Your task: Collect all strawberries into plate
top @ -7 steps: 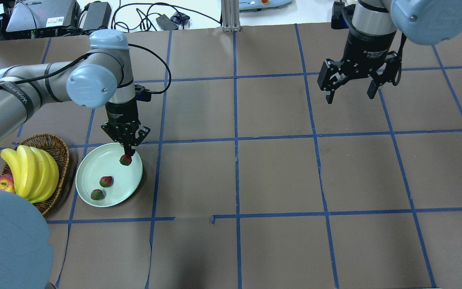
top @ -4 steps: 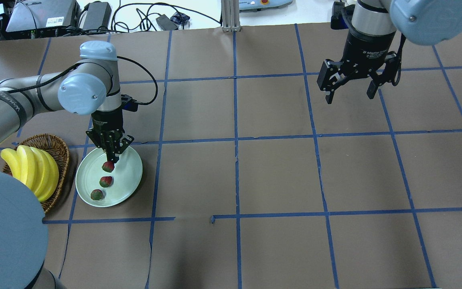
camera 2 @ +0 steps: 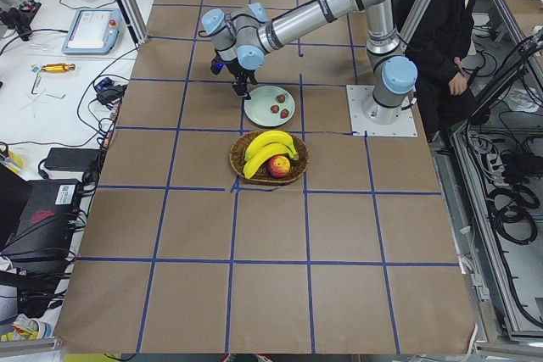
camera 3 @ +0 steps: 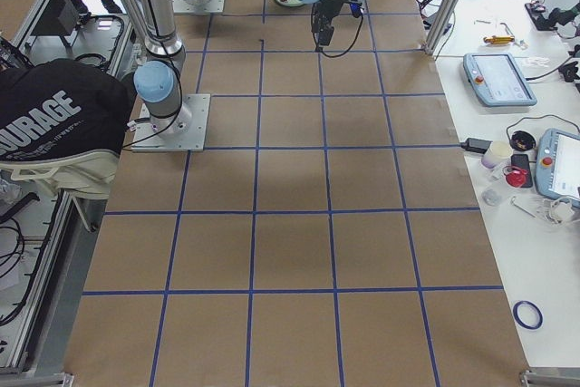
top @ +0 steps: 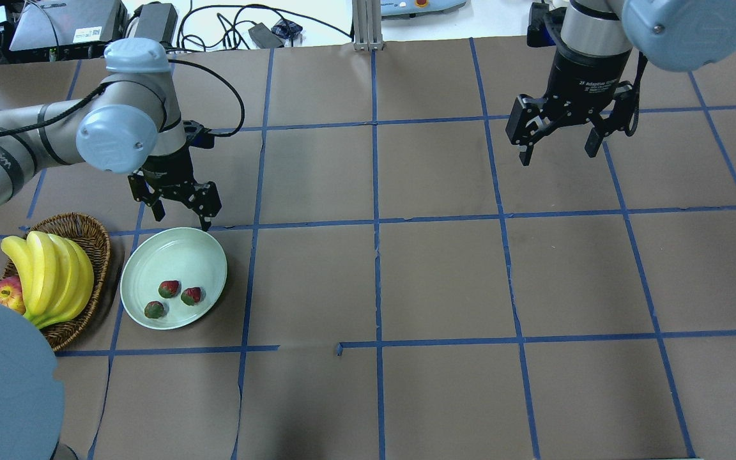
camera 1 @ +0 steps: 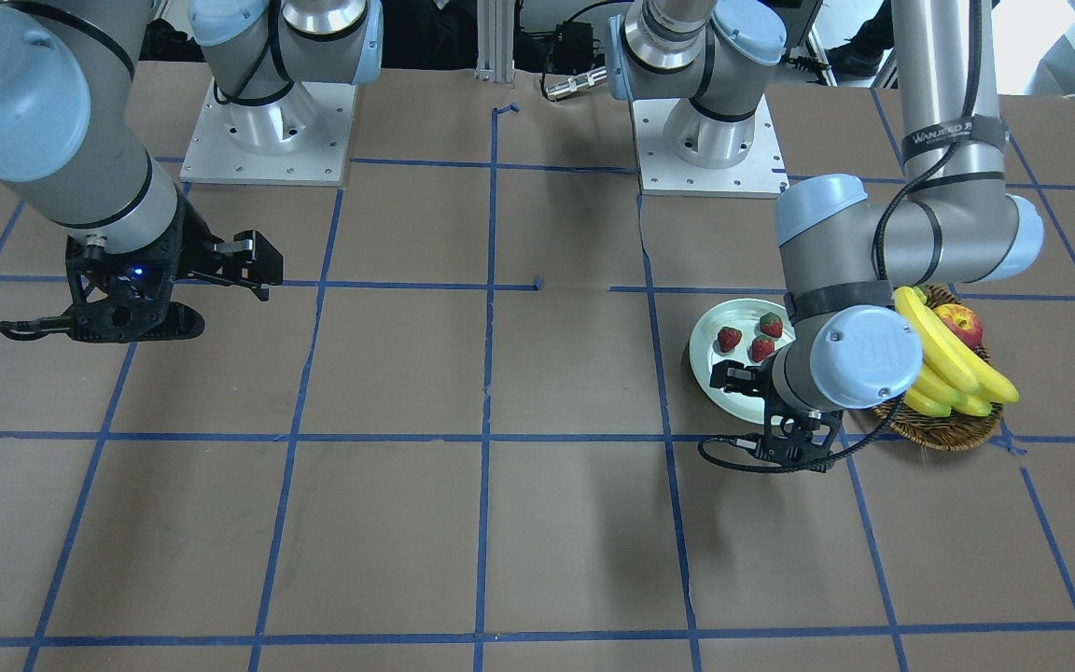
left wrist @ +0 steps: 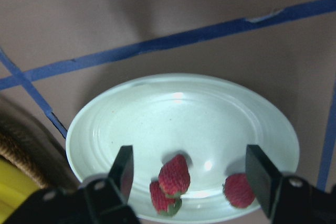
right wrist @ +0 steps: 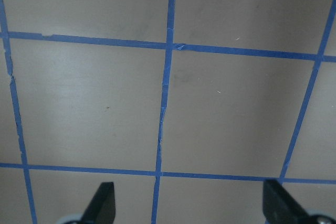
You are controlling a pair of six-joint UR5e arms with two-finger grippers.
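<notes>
Strawberries [top: 168,289] lie in the plate [top: 176,255], apart from left end effector [top: 181,217].

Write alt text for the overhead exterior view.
Three strawberries lie on a pale green plate at the left of the table, the left gripper open and empty just beyond its far edge. A wicker basket with bananas and an apple sits left of the plate; the right gripper hangs open far right.

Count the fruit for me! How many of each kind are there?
Strawberries: 3
Apple: 1
Banana bunch: 1
Total: 5
</notes>
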